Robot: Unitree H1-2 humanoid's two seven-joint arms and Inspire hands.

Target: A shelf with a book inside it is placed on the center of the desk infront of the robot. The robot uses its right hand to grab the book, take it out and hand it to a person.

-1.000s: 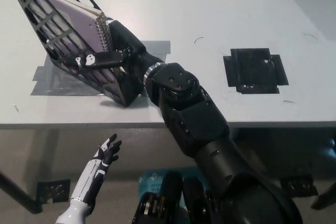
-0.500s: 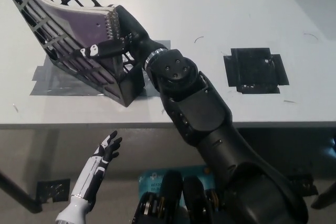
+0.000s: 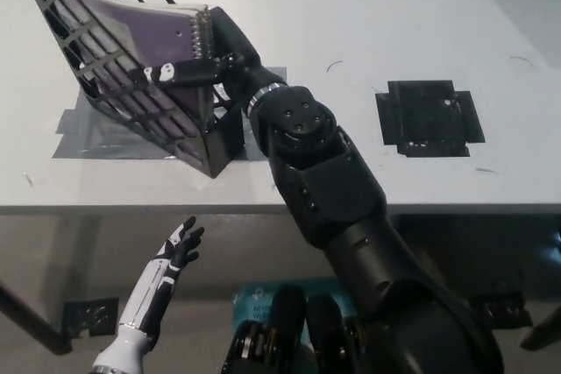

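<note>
My right hand (image 3: 206,63) grips the book (image 3: 145,37) inside the shelf (image 3: 131,98).

I see the black hand clenched on the spiral-bound edge of the purple book, which sits tilted within the black wire shelf at the upper left of the white surface (image 3: 351,6). The shelf stands on grey tape (image 3: 88,133); a black tape patch (image 3: 428,117) lies well apart to the right. My white left hand (image 3: 175,251) hangs below the surface edge, fingers spread, grasping nothing.
</note>
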